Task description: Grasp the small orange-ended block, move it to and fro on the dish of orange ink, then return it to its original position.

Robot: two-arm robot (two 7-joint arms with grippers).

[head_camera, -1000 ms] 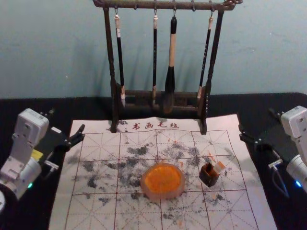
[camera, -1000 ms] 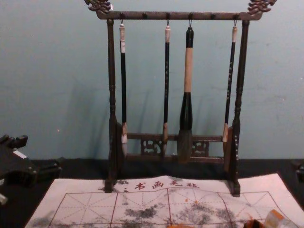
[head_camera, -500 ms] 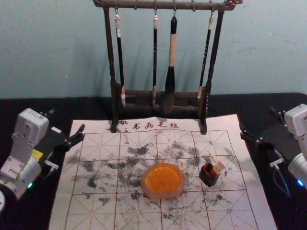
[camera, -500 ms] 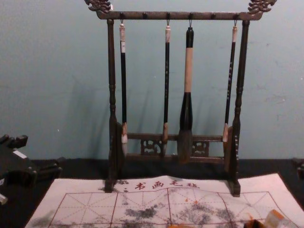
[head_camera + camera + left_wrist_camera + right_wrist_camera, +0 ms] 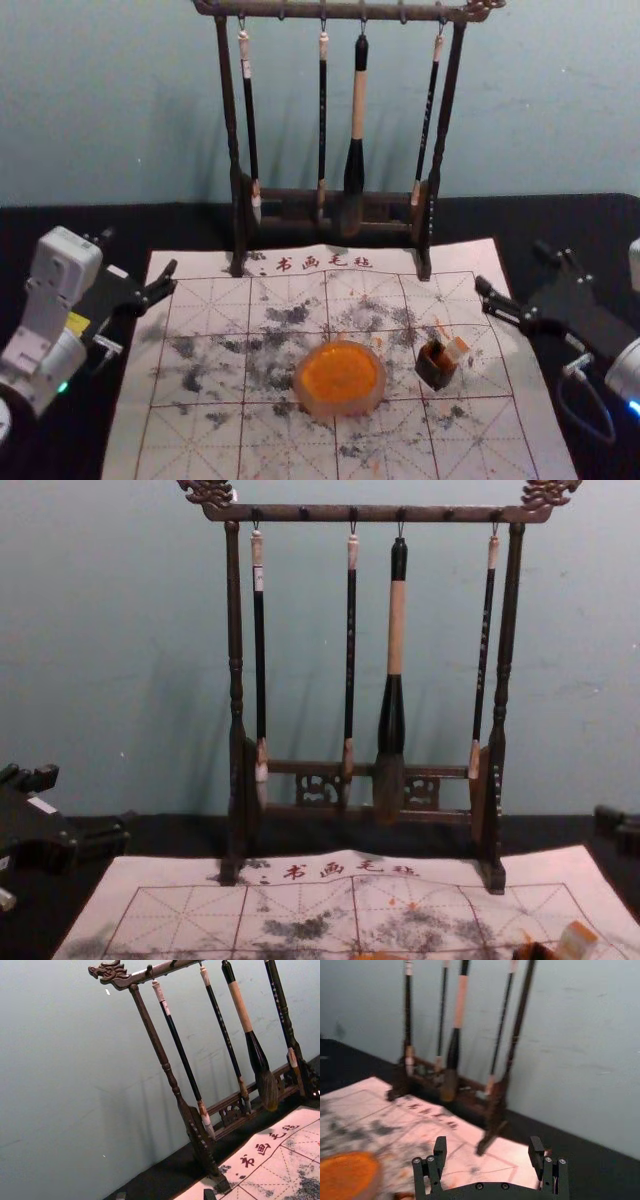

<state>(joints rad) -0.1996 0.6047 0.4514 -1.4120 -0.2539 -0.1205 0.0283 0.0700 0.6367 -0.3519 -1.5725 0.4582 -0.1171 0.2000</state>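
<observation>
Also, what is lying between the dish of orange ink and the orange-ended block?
In the head view, a small dark box to the right of the dish holds the block; from box to dish, just the ink-stained sheet.

The white left arm [image 5: 60,266] has a green light [image 5: 63,386], the right arm [image 5: 628,372] a dark looped cable [image 5: 611,433]

In your head view, the small pale block [image 5: 456,349] with an orange end sits right of lower centre, tilted to the right in a small, dark, open-topped box [image 5: 440,374]. To its left, just beside the box but apart, your round dish [image 5: 340,406] lies flat, its pale rim around a broad bed of orange ink [image 5: 341,372].
</observation>
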